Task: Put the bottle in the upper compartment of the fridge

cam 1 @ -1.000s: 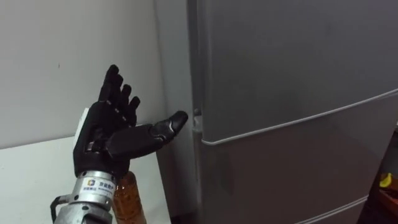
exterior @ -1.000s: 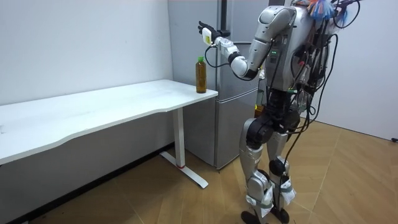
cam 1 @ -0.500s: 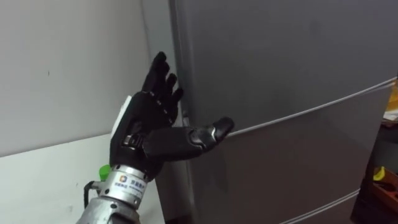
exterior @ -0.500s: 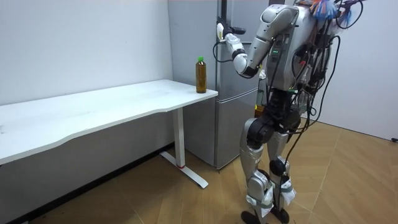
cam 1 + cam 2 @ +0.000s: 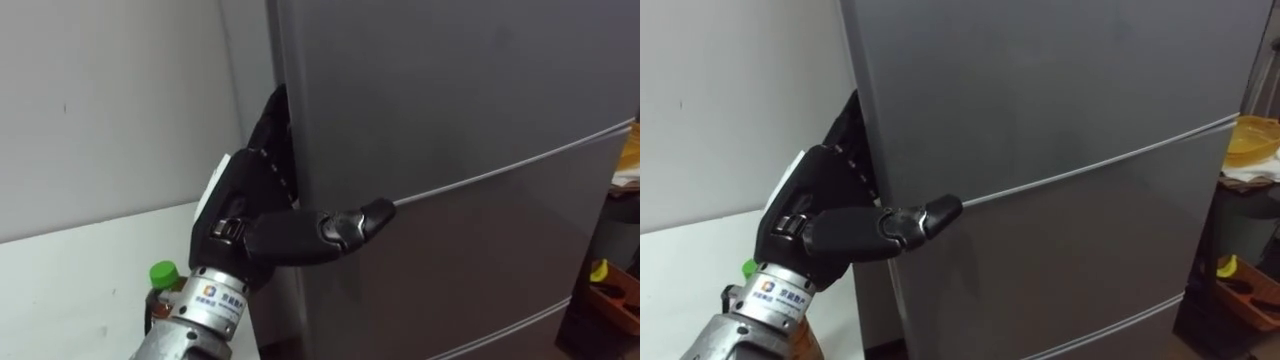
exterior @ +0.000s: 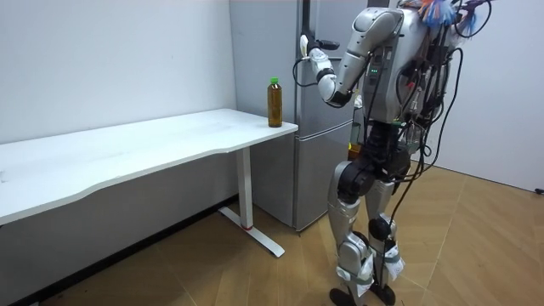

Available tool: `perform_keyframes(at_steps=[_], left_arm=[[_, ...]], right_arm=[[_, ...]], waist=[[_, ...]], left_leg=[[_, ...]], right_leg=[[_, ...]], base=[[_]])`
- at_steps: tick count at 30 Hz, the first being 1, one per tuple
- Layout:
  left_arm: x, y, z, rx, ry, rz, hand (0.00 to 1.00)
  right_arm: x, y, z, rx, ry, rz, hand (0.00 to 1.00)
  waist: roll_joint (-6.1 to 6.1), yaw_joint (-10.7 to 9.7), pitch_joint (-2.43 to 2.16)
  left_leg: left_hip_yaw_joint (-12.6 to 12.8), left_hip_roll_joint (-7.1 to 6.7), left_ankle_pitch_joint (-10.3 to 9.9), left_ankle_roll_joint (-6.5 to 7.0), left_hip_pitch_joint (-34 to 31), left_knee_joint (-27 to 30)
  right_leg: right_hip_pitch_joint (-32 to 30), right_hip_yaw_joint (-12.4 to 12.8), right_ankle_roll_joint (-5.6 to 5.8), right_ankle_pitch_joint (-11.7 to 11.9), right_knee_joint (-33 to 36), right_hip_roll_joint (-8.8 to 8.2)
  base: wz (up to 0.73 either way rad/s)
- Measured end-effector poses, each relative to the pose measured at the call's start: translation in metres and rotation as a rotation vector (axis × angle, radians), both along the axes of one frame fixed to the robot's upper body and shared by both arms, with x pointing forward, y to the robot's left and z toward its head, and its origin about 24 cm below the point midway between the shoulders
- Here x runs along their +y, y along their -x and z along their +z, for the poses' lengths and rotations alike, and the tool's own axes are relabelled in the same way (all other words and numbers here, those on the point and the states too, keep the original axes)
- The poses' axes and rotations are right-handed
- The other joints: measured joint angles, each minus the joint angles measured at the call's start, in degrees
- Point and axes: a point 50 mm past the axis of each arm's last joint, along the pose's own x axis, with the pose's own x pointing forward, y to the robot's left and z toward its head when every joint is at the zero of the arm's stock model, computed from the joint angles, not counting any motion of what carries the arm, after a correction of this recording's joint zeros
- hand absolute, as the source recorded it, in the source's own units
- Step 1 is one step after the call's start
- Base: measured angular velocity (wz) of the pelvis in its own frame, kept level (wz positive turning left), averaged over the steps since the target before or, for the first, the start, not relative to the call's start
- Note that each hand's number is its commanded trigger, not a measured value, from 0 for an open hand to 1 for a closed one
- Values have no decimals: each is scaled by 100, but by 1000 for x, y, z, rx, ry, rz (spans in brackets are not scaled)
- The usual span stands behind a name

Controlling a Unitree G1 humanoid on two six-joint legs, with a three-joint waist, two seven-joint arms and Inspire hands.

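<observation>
The left hand point(image 5: 245, 205) could slip off the fridge point(image 6: 316, 161) when it pulls, and then the top door point(image 5: 450, 90) would not open. A hard tug might also bump the bottle point(image 6: 274, 104), which stands on the table point(image 6: 153, 140) just beside the fridge. The fingers go behind the left edge of the top door and are partly hidden, so I cannot tell if they grip. The thumb point(image 5: 335, 223) lies straight across the fridge front.
</observation>
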Motion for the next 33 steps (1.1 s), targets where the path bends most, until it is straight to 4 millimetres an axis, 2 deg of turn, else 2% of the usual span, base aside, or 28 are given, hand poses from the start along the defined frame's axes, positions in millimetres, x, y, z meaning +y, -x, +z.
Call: perform_keyframes(at_steps=[1, 3, 8, 10, 12, 19, 22, 28, 30, 33], left_arm=[[0, 0, 0, 0, 1, -1, 48], [-2, 0, 0, 1, 0, -8, 100], [-3, 1, -1, 2, -3, -11, 100], [-3, 1, 0, 3, 4, -9, 86], [-5, 1, 0, 2, 8, -15, 78], [-5, 2, 0, -5, 17, -12, 69], [-7, 2, 0, -6, 19, -18, 58], [-8, 3, 0, -12, 23, -22, 52], [-8, 3, 0, -10, 26, -19, 40], [-8, 3, 0, -9, 27, -18, 14]], right_arm=[[0, 0, 0, 0, -2, -4, 0], [0, 0, 0, -1, -5, -10, 0], [-1, -1, 0, 2, -2, 10, 0], [-1, -2, 1, 1, 0, 11, 0], [-2, -2, 1, 0, 0, 12, 0], [-4, -4, 2, -4, -1, 15, 0], [-4, -4, 2, -5, -1, 17, 0], [-4, -5, 2, -9, -7, 20, 0], [-4, -4, 2, -9, -8, 20, 0], [-4, -4, 2, -11, -8, 21, 0]], waist=[[0, 1, 0], [3, 1, -1], [26, 7, -2], [49, 12, 12], [53, 20, 18], [97, 26, 41], [97, 36, 40], [99, 33, 39], [101, 28, 38], [100, 29, 38]], left_leg=[[-2, 1, 0, 0, -9, 13], [-11, 1, 0, 0, -11, 13], [-22, 1, 0, 0, -8, -7], [-40, 0, 0, 0, -9, -20], [-49, 0, 0, 0, -10, -23], [-61, -1, 0, 0, -16, -21], [-61, -1, 0, 0, -16, -25], [-61, -1, 0, 0, -10, -26], [-61, -1, 0, -1, -9, -26], [-61, 0, 1, -2, -9, -25]], right_leg=[[5, -2, 0, 0, 0, 0], [18, -3, 0, 0, 1, -2], [22, -4, -1, 5, 6, -1], [22, -8, 1, 11, 9, -1], [23, -8, 1, 12, 10, 0], [27, -5, 0, 12, 11, 1], [24, -3, 0, 12, 14, 2], [26, 1, 0, 12, 14, 2], [27, 2, 0, 12, 14, 3], [26, 1, 0, 12, 14, 3]], base=[[0], [0], [0], [4], [4], [1], [0], [0], [0], [0]])
